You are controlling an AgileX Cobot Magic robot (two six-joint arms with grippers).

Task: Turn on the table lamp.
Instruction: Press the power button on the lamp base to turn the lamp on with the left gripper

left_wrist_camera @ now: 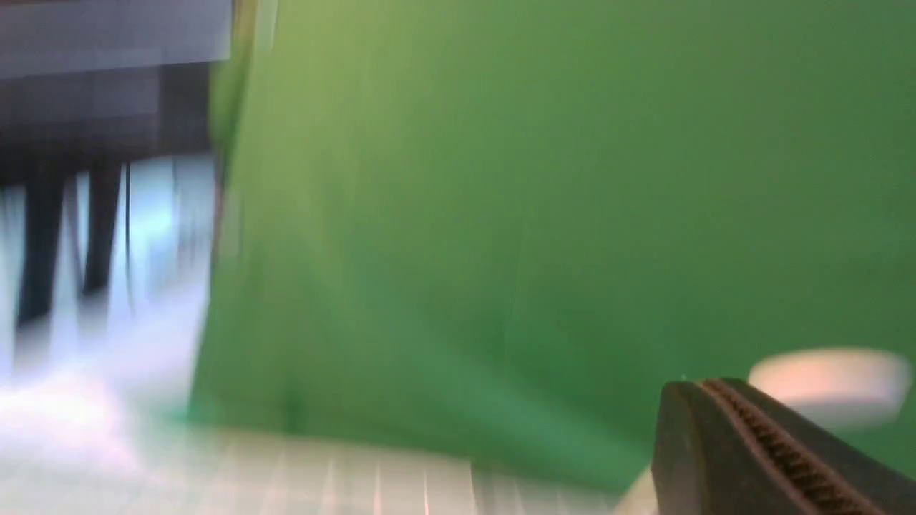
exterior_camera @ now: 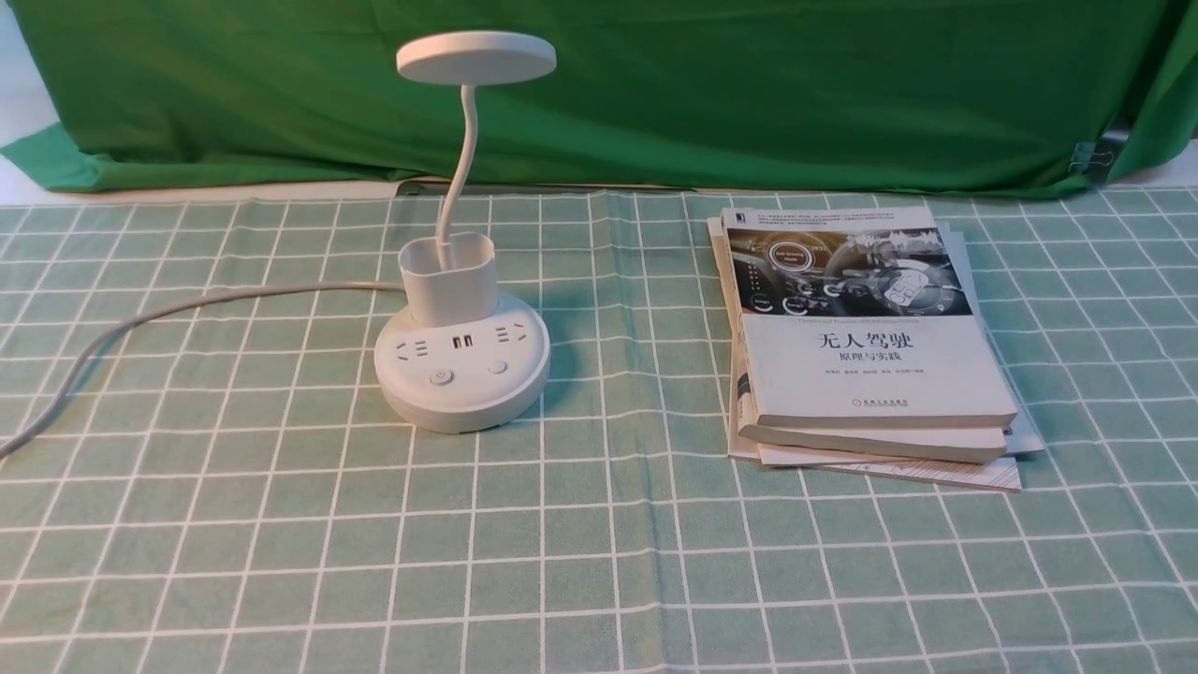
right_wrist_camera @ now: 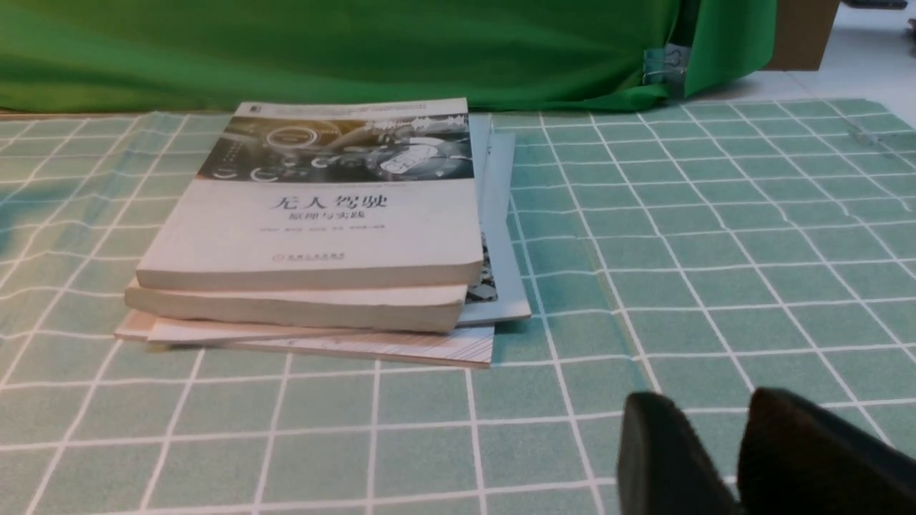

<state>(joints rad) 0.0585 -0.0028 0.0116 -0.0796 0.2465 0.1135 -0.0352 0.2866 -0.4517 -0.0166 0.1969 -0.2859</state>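
The white plastic table lamp (exterior_camera: 449,281), with its round socket base, cup-shaped holder, thin gooseneck and flat disc head, is standing upright on the green-and-white checked tablecloth (exterior_camera: 599,562). It is sitting to the robot's left of the stack of pale paperback books (exterior_camera: 870,356), near the stack but not touching it. Its grey cord (exterior_camera: 187,304) is trailing away on the side far from the books.

The lamp's long axis is running vertically. The gooseneck is curving up from the holder, and the disc head (exterior_camera: 475,56) is lying flat, facing down and showing no glow. The base is turning its sockets and two round buttons toward the robot. The button marked with a power symbol (exterior_camera: 440,377) is the one farther from the books.

The step in hand is judged to be the approach, since neither arm is appearing in the front view. The left gripper (left_wrist_camera: 715,429) is showing only one ridged finger in a smeared picture, so its state cannot be told. The right gripper (right_wrist_camera: 733,443) is hovering low on the robot's side of the books, jaws narrowly parted and empty.

The next move is calling for one fingertip coming down squarely on the power button.
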